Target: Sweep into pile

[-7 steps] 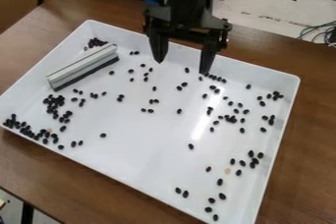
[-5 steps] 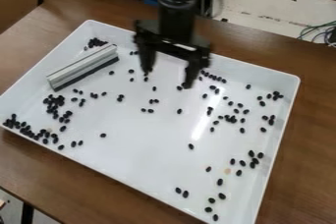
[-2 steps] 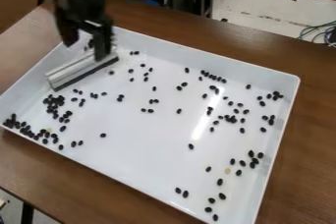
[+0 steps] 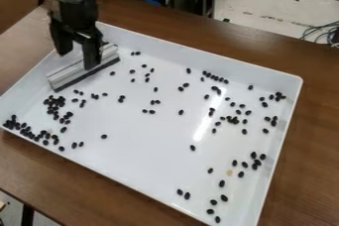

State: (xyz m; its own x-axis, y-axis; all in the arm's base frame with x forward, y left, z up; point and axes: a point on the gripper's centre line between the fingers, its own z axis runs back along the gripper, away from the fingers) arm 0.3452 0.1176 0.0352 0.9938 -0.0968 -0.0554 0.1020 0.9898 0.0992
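Your gripper (image 4: 77, 61) is open and empty, its fingers parted just over the scraper (image 4: 69, 75), which lies loose in the tray (image 4: 152, 145) right beneath it. You look to be at the pick-up stage, with the sweeping all ahead of you. The black beans (image 4: 181, 112) are scattered well out to the gripper's right in the view; looser clumps sit below it, but nothing you'd call one pile.
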